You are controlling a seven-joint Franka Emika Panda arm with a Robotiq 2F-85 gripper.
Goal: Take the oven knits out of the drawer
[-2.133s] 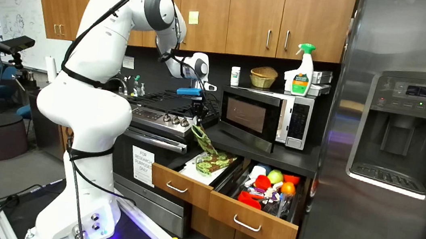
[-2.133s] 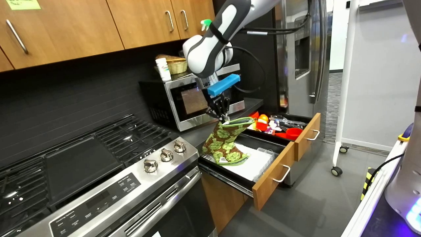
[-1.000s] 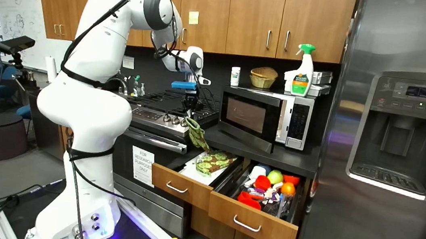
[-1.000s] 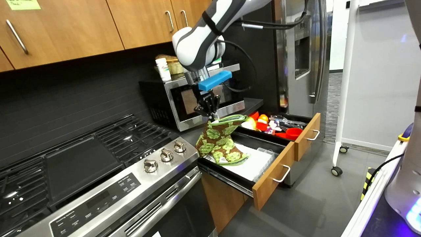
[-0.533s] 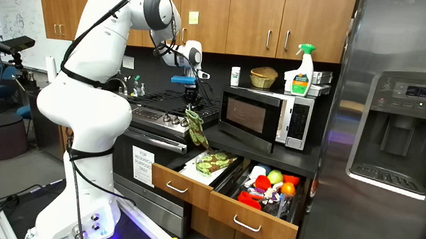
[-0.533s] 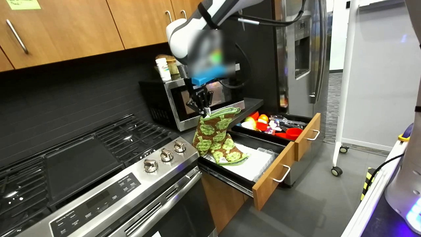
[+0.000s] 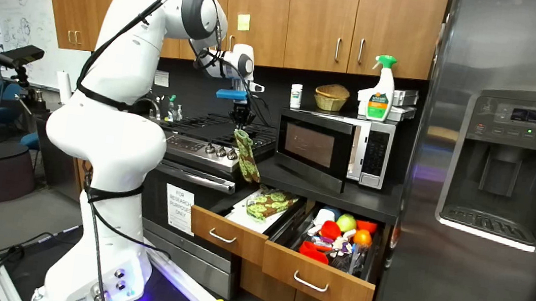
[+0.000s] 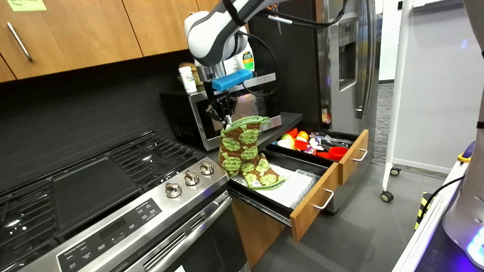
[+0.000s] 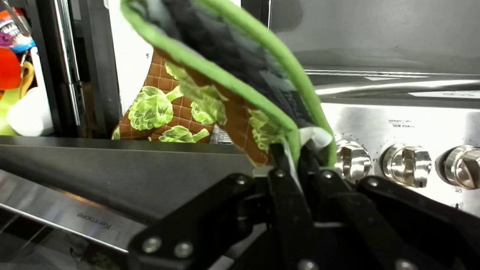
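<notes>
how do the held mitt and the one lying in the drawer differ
The held mitt hangs from the tool; the other mitt lies in the drawer. The held mitt gapes at the top, its dark lining showing; the other mitt shows mainly its patterned outside. Both share brown quilted fabric, a green leafy print and green edging.

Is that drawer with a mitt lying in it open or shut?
Open: the drawer is pulled out; both exterior views show a mitt inside.

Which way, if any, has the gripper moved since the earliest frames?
Yes: the gripper has moved up and toward image-left against the microwave in both exterior views.
</notes>
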